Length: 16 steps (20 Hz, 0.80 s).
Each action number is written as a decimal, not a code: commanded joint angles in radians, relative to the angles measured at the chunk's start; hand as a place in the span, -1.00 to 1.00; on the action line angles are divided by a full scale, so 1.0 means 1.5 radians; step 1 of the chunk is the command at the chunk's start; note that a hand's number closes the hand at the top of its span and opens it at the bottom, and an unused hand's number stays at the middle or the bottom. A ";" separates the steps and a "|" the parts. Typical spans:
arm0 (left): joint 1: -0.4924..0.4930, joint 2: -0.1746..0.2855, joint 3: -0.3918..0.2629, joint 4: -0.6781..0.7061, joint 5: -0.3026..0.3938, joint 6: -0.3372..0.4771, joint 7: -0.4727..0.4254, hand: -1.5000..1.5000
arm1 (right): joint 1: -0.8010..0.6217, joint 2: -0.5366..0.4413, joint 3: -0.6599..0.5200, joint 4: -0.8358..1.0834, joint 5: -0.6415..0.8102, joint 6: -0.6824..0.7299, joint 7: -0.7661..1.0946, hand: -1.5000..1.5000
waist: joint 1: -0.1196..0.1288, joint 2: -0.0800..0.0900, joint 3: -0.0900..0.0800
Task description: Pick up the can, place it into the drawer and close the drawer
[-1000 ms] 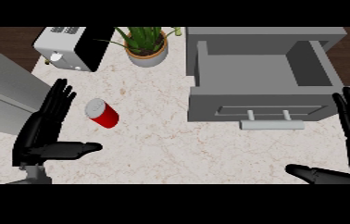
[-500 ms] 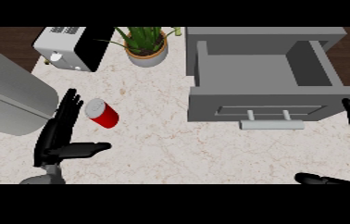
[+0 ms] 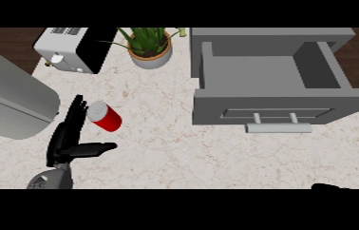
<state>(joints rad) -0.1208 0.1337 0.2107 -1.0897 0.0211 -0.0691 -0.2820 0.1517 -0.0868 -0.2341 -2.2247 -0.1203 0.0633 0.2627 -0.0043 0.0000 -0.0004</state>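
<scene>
A red can (image 3: 106, 116) with a silver top stands upright on the marble counter, left of centre. My left hand (image 3: 65, 136) stands right beside its left side, fingers straight and pointing up, thumb stretched out to the right below the can; whether the fingers touch it I cannot tell. The grey drawer (image 3: 266, 108) stands pulled out at the right, its inside bare, with a pale handle (image 3: 278, 127) on its front. Of my right hand only a black tip (image 3: 331, 186) shows at the lower right edge.
A white toaster (image 3: 72, 48) sits at the back left and a potted plant (image 3: 148, 46) stands beside it. A big grey rounded object (image 3: 21, 100) fills the left edge. Open marble counter (image 3: 189, 153) lies between the can and the drawer.
My left hand has moved to the right and up, from apart from the can to right against its left side. My right hand has sunk almost out of view at the lower right.
</scene>
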 commanded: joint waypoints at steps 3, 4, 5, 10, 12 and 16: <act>-0.071 0.015 0.022 0.164 0.005 -0.008 -0.072 -1.00 | 0.023 -0.002 -0.021 -0.030 -0.005 0.017 0.009 -1.00 | -0.002 0.000 0.000; -0.074 0.008 0.019 0.155 0.005 0.007 -0.064 -1.00 | 0.019 -0.025 -0.069 -0.004 -0.060 0.045 -0.005 -1.00 | -0.002 0.000 0.000; -0.080 0.017 0.037 0.219 0.002 0.003 -0.120 -1.00 | 0.030 -0.029 -0.063 -0.059 -0.061 0.035 0.043 -1.00 | -0.004 0.001 0.000; -0.152 0.055 0.062 0.333 0.017 -0.021 -0.148 -1.00 | -0.002 -0.015 -0.064 0.036 -0.036 0.043 -0.034 -1.00 | -0.004 0.002 0.000; -0.205 0.045 0.066 0.438 -0.005 0.018 -0.209 -1.00 | -0.004 -0.011 -0.051 0.010 -0.028 0.041 -0.015 -1.00 | -0.008 0.003 -0.001; -0.208 0.055 0.061 0.486 -0.001 -0.007 -0.248 -1.00 | 0.009 -0.006 -0.056 0.001 -0.025 0.045 -0.005 -1.00 | -0.006 0.002 0.000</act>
<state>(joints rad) -0.3847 0.1965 0.2899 -0.4940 0.0220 -0.0648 -0.5777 0.1539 -0.0844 -0.2773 -2.2335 -0.1293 0.1090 0.2675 -0.0106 0.0024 -0.0009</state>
